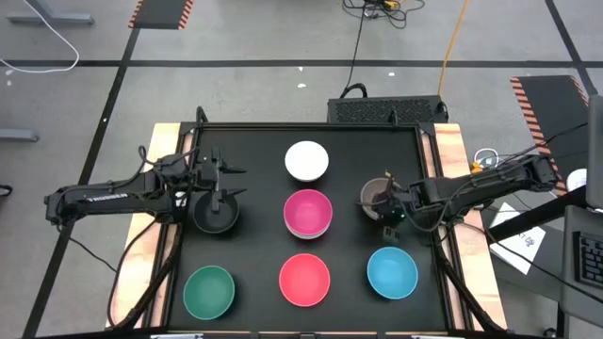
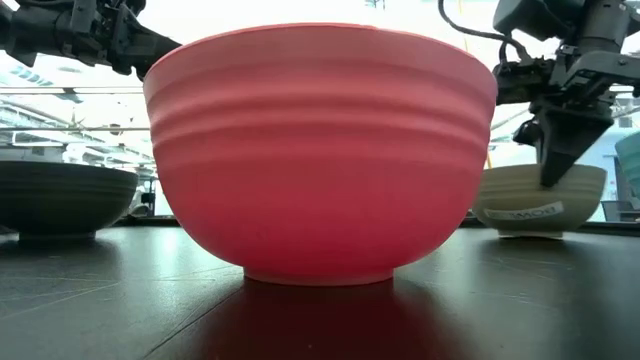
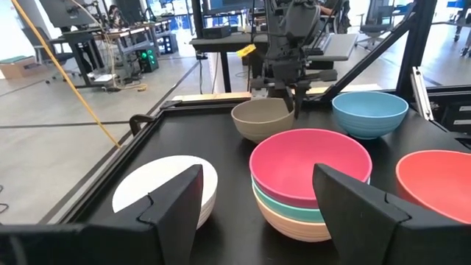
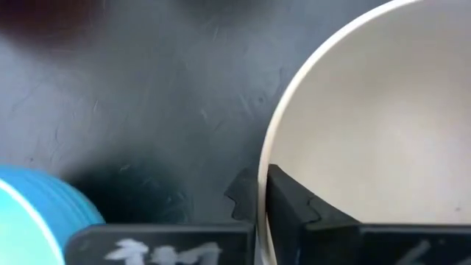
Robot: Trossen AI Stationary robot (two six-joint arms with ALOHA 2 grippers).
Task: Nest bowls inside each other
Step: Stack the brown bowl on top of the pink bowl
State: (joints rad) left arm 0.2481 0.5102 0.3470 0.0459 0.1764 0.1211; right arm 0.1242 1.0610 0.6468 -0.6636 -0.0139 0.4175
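At left in the high view the left gripper (image 1: pixel 224 183) hovers, jaws apart, over the black bowl (image 1: pixel 216 213), the centre holds a magenta-teal-cream stack (image 1: pixel 308 214) already nested, and at right the right gripper (image 1: pixel 387 209) clamps the taupe bowl's (image 1: pixel 375 197) rim, with white (image 1: pixel 306 161), green (image 1: pixel 208 291), red (image 1: pixel 304 280) and blue (image 1: pixel 392 272) bowls loose.

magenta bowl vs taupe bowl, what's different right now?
The magenta bowl sits on top of a stack, with a teal and a pale bowl under it; the taupe bowl sits alone on the table. The right gripper has its fingers pinching the taupe bowl's rim; nothing touches the magenta bowl. Both stand upright and look alike in size.
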